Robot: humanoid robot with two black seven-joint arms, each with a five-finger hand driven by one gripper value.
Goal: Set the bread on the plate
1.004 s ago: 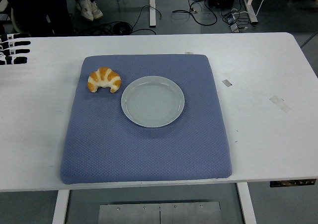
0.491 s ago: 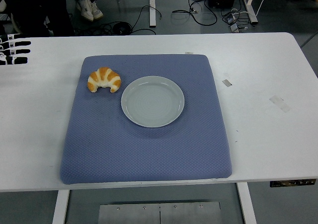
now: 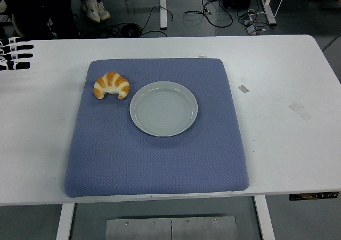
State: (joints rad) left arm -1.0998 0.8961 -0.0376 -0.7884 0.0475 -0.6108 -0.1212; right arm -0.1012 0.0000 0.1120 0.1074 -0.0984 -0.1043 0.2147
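Observation:
A golden croissant (image 3: pixel 112 85) lies on the blue mat (image 3: pixel 160 160), near its far left corner. Just right of it sits an empty pale grey plate (image 3: pixel 163 108), a small gap between the two. My left hand (image 3: pixel 13 54) hangs at the left edge of the picture above the white table, its black fingers (image 3: pixel 21 47) stretched out flat and holding nothing, well left of the croissant. The right arm is out of view.
The white table (image 3: pixel 287 80) has small tape marks (image 3: pixel 299 110) on its right side. Beyond the far edge are cables, table legs and a person's shoes (image 3: pixel 96 8) on the floor.

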